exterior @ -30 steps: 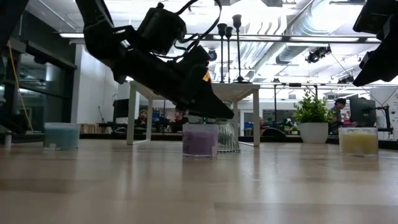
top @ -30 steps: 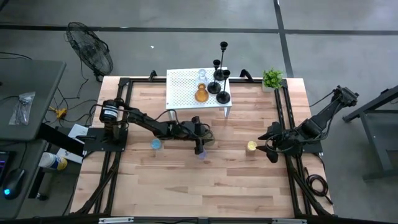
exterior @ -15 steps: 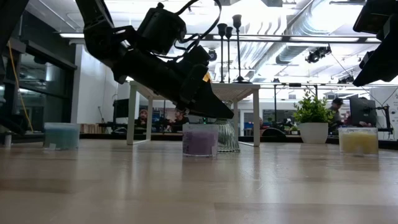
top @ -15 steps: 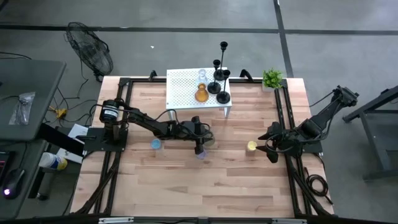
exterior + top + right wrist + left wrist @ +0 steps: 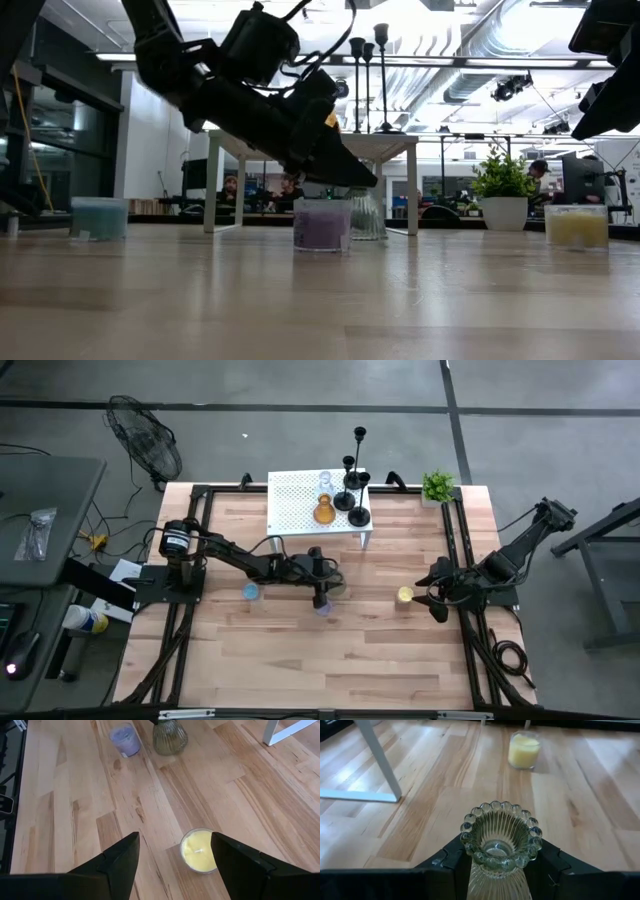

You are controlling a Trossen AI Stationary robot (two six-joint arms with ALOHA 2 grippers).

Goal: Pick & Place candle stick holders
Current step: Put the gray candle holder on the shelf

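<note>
Robotics lab or workshop: concrete floor (image 5: 560, 400) around the framed wooden desk (image 5: 330, 645), floor fan (image 5: 145, 435) at upper left, exposed ceiling ducts (image 5: 500, 40) and seated people (image 5: 545, 175) in the background.

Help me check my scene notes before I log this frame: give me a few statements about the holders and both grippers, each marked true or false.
1. The left gripper has its fingers on either side of a ribbed clear glass holder. True.
2. The yellow candle holder is clamped by the right gripper. False: that gripper is open, with the holder standing on the table between its fingers.
3. Three black candlesticks stand on the white perforated stand. True.
4. The purple candle holder sits on the white stand. False: it stands on the wooden table.
5. The potted plant is at the table's centre. False: it is at a far corner.
</note>
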